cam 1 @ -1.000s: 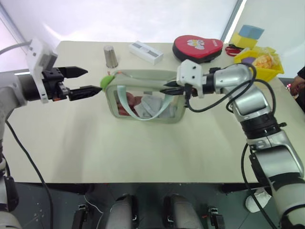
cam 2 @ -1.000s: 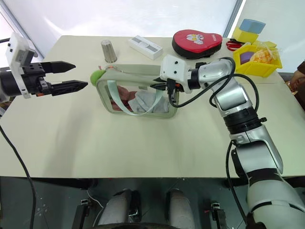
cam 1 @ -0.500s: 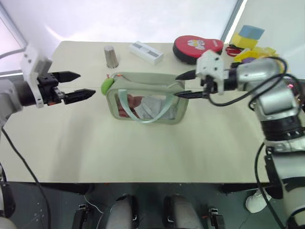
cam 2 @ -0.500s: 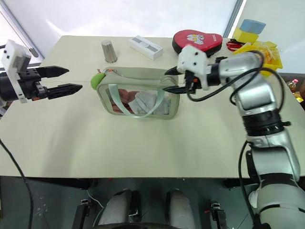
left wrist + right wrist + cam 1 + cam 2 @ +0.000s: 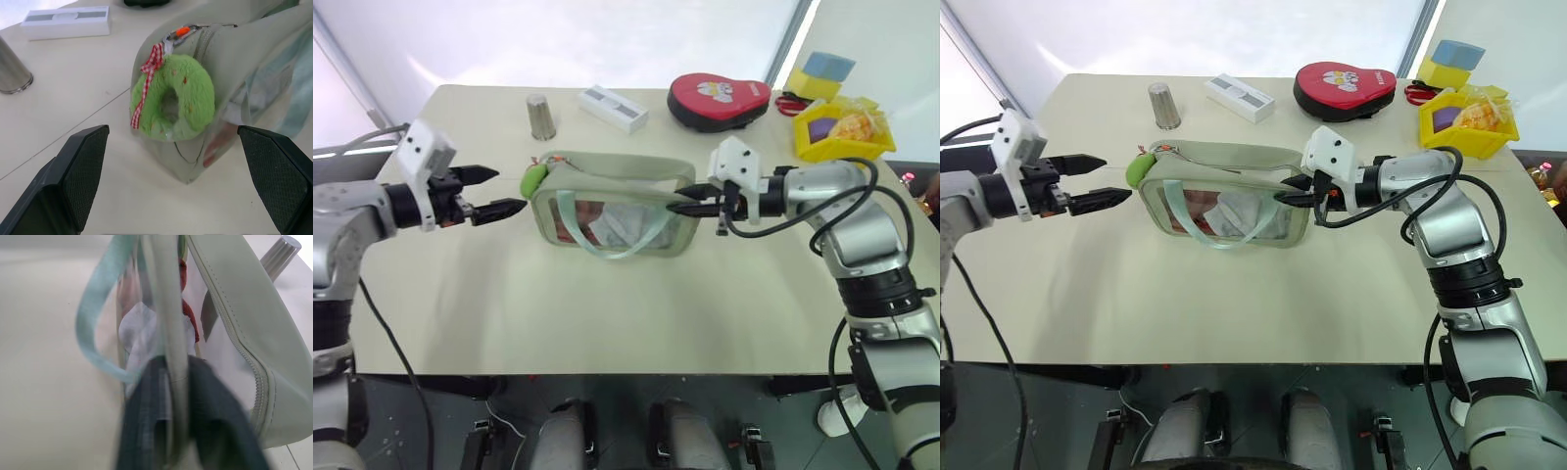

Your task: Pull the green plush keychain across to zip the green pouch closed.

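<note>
The green pouch (image 5: 612, 204) lies on the beige worktop (image 5: 607, 304), a little above the middle of the frame in the left eye view, its clear window facing the camera and its mint strap (image 5: 607, 230) looping down over the window. The green plush keychain (image 5: 534, 177) hangs at the pouch's left end, by the zipper; in the left wrist view it is a fuzzy ring (image 5: 172, 98) with a red-and-white checked ribbon.

The left claw (image 5: 499, 192) sits at centre-left of the frame, just beside the keychain and not touching it. Its two black fingers are spread apart, and in the left wrist view the keychain shows between them.

The right claw (image 5: 688, 199) is at the pouch's right end, its fingers closed together and pinching the pouch's edge; in the right wrist view a pale seam runs between the fingers (image 5: 215, 421).

Along the top of the frame stand a metal cup (image 5: 541, 117), a white box (image 5: 613, 107), a red oval case (image 5: 719, 99) and, at upper right, a yellow bin (image 5: 844, 132).
</note>
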Available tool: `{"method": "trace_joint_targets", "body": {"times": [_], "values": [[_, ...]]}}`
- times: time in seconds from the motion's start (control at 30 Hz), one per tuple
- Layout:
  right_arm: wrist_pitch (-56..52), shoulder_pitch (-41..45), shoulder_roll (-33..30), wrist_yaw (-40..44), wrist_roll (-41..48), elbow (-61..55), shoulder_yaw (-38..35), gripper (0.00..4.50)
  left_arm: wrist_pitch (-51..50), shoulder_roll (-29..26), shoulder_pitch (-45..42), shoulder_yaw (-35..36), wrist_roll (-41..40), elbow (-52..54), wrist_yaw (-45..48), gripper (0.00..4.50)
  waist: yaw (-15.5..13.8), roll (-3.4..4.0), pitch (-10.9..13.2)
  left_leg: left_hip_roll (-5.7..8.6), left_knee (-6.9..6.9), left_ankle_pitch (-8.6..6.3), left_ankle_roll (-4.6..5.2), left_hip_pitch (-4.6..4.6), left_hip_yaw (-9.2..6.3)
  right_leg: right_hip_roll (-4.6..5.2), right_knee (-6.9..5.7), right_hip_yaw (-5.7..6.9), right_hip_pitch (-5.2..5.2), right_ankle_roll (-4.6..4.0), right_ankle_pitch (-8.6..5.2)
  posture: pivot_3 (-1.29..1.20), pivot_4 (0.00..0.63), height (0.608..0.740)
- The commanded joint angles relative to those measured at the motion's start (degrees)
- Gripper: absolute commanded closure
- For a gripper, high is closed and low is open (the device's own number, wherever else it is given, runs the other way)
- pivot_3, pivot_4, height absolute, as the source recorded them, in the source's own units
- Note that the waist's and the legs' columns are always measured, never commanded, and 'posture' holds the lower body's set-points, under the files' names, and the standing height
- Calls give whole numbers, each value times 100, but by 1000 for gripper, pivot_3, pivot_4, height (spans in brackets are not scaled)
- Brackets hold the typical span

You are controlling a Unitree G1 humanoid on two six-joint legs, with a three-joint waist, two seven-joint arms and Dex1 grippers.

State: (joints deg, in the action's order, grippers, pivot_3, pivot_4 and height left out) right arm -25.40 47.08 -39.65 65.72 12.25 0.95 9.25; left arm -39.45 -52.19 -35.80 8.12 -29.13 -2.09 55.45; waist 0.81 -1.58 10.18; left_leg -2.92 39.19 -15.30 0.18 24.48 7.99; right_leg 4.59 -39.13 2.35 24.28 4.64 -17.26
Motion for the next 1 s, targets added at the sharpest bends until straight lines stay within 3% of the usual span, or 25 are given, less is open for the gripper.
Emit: {"method": "trace_joint_targets", "body": {"times": [0.03,0.07,0.17,0.4,0.63,0.77,1.0], "values": [[85,112,-14,12,-22,-125,-6,4471,141,101,-255,8,62,-22,-43,0,1,0,0,0,0,0,0,0,0,0,0,0,0,0,0,0,150,740],[90,111,-16,12,-25,-128,-8,4471,102,133,-302,30,35,-42,-50,0,4,0,0,0,1,0,0,0,0,0,0,0,0,0,0,0,150,740],[94,107,-24,-13,-35,-119,-13,4500,-98,232,-424,147,-143,-70,-38,862,10,0,0,-1,0,0,0,0,0,-1,0,0,0,0,0,0,150,740],[90,91,-1,-65,-42,-161,-12,4500,23,378,-465,62,-64,-253,-27,4443,6,0,0,-1,0,0,0,-1,0,-1,0,0,0,0,0,0,150,740],[107,104,-10,-139,-43,-123,-56,4500,165,215,-1003,69,82,-474,45,4481,6,0,0,0,1,0,0,0,0,-1,0,1,0,0,0,0,150,740],[140,107,-2,-160,-66,-94,-62,4500,-109,400,-1572,-125,-93,-4,76,4481,1,-1,1,1,2,0,0,1,0,-1,0,1,-1,0,0,0,150,740],[159,127,57,-232,-95,-65,-62,4500,28,762,-1226,-871,172,989,124,4481,25,1,0,0,2,1,-2,-2,0,-2,-2,-1,-3,1,0,0,150,740]]}}
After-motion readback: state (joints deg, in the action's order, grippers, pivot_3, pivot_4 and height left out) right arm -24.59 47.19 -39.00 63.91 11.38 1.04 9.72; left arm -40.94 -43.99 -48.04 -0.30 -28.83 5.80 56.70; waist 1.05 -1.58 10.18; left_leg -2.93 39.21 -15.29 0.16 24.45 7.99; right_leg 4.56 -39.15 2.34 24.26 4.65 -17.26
